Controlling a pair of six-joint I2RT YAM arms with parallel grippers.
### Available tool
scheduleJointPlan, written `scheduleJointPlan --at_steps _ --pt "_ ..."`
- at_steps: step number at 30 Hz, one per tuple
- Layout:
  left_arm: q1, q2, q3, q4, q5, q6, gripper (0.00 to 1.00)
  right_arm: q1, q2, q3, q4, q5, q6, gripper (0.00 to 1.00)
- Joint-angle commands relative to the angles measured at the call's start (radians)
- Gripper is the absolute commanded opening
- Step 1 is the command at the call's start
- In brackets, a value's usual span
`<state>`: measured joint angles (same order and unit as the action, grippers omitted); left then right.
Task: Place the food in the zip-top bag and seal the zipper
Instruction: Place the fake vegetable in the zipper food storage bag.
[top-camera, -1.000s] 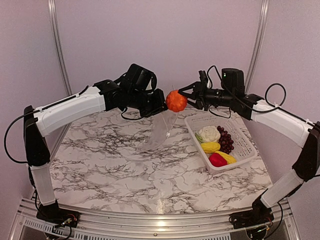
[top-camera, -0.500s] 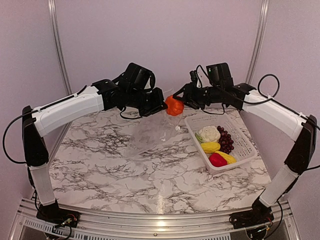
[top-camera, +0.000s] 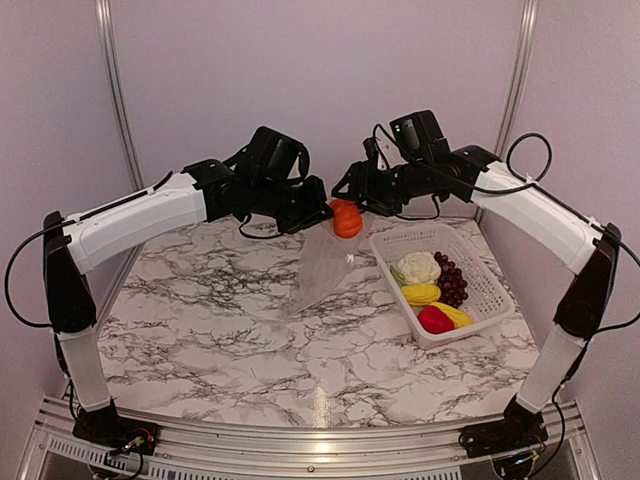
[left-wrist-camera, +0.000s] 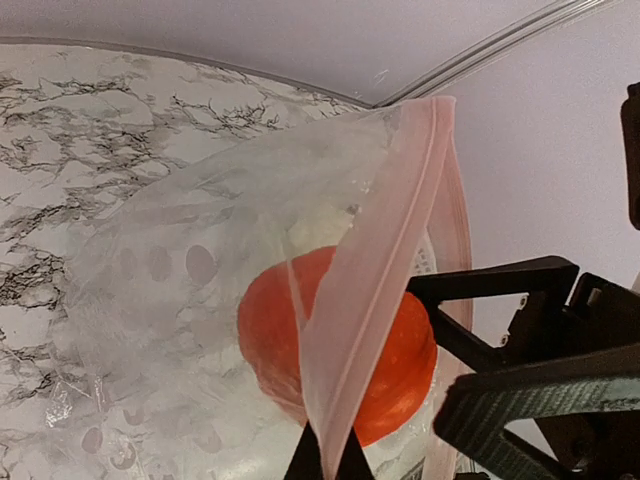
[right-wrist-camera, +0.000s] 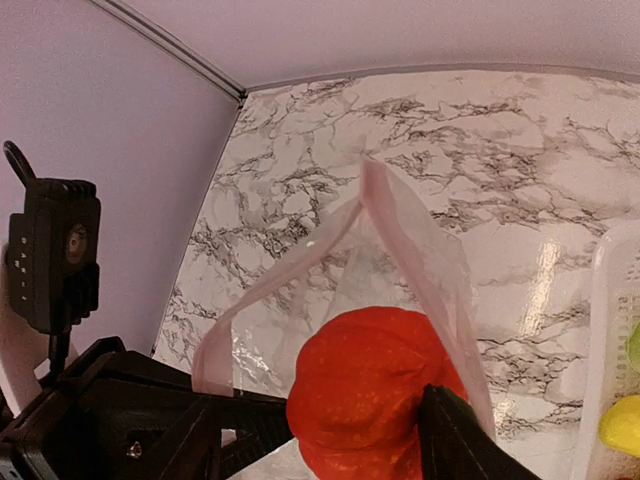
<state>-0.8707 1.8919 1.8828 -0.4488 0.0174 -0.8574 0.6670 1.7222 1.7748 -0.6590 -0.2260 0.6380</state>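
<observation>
Top camera: both arms are up and meeting over the far middle of the marble table (top-camera: 200, 320). My left gripper (top-camera: 322, 212) is pinched closed on the upper edge of the zip-top bag (top-camera: 322, 268). The clear bag hangs down from it toward the tabletop; I can't say for sure that its lower corner touches.

On the left wrist camera, the fingertips sit tight together at the bottom of the frame. The pale pink zipper (left-wrist-camera: 375, 270) runs up from between them. The mouth is open — I see one lip in front and the other behind it, apart.

My right gripper (top-camera: 352, 200) is opening on the orange fruit (top-camera: 347, 218), letting it go right at that open mouth. The left wrist camera shows the fruit through the plastic, between the two lips, with the right arm's black fingers (left-wrist-camera: 490, 290) reaching in from the right. The right wrist camera shows the fruit filling the bottom centre, with one finger pressed against its right side and the pink lips rising in a peak above it.

Off to the right, the white basket (top-camera: 482, 278) sits on the table. It holds the cauliflower (top-camera: 419, 267), the grape bunch (top-camera: 452, 282), a yellow piece (top-camera: 421, 294), a second yellow piece (top-camera: 456, 315) and the red piece (top-camera: 434, 320).
</observation>
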Motion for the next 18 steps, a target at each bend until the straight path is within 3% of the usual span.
scheduleJointPlan --at_steps 1,5,12,18 --pt "0.008 -0.043 -0.034 0.027 -0.008 -0.006 0.0 0.017 -0.035 0.116 -0.041 -0.049 -0.004 0.64" --pt "0.013 -0.059 -0.06 0.026 -0.013 0.004 0.0 0.018 -0.05 0.162 -0.084 -0.034 -0.014 0.62" --pt "0.019 -0.083 -0.081 0.006 -0.013 0.039 0.0 0.017 -0.064 0.053 -0.138 0.078 -0.061 0.61" --pt "0.019 -0.105 -0.098 0.006 -0.013 0.047 0.0 0.018 -0.026 0.018 -0.176 0.072 -0.066 0.58"
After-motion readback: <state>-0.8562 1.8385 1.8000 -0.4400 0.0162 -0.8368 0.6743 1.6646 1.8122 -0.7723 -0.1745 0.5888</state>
